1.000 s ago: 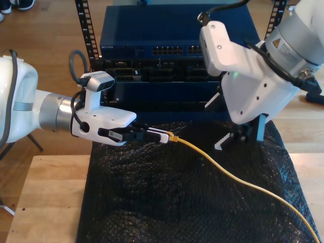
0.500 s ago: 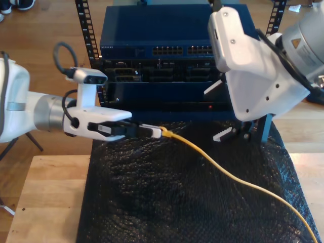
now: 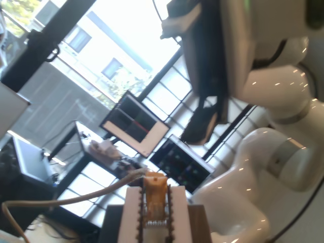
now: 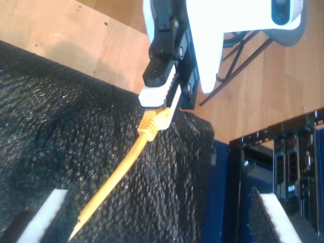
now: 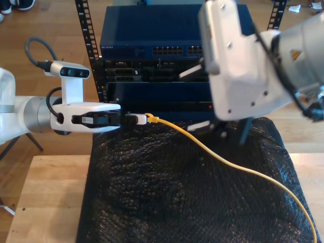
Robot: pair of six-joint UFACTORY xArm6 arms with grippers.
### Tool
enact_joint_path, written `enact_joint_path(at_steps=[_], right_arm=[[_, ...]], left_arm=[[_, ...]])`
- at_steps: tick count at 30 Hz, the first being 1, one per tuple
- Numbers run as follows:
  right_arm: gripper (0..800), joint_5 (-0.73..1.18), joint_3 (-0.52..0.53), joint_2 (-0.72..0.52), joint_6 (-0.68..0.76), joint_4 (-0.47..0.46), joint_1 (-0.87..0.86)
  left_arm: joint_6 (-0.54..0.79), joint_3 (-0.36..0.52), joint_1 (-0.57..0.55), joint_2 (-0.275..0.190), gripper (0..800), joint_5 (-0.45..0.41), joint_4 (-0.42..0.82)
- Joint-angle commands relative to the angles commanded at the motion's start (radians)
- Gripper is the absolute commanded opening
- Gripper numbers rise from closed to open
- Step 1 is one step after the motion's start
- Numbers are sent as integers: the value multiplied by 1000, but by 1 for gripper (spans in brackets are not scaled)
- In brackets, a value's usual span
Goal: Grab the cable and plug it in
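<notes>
The yellow-orange cable (image 5: 223, 159) runs across the black mat from the exterior view's lower right up to my first gripper (image 5: 142, 119). That gripper is shut on the cable's plug (image 5: 152, 119), low in front of the rack. In the first wrist view the plug (image 3: 154, 200) sits between the white pads (image 3: 130, 212). The second wrist view looks at the first gripper (image 4: 159, 98) and the cable (image 4: 121, 174). My second gripper (image 4: 162, 217) is open, its white fingertips (image 4: 276, 212) wide apart. It hangs before the rack in the exterior view (image 5: 195, 99).
A blue equipment rack (image 5: 152, 35) with rows of ports (image 5: 167, 50) stands at the back. Black bubble-wrap mat (image 5: 167, 202) covers the wooden table (image 5: 50, 197). The second arm's large white body (image 5: 243, 66) looms over the exterior view's right.
My first gripper has drawn back toward the exterior view's left and risen, carrying the plug closer to the rack front. The second arm has swung up and toward the exterior view's left.
</notes>
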Motion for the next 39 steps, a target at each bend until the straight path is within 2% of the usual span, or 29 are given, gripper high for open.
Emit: enact_joint_path(at_steps=[8, 17, 32, 35, 39], right_arm=[[799, -161, 61, -8, 0, 0, 100], [799, -319, 149, -77, 0, -2, 187], [791, -407, 195, -115, 0, -2, 229], [749, -416, 192, -117, 0, -2, 238], [589, -457, 190, -115, 6, -2, 247]], left_arm=[[-3, -2, 0, 18, 13, 31, -14], [-5, 2, 0, 35, 16, 94, -60], [-5, 8, -2, 38, 20, 149, -94], [-5, 9, -2, 40, 20, 157, -94], [-5, 11, -2, 46, 22, 167, -92]])
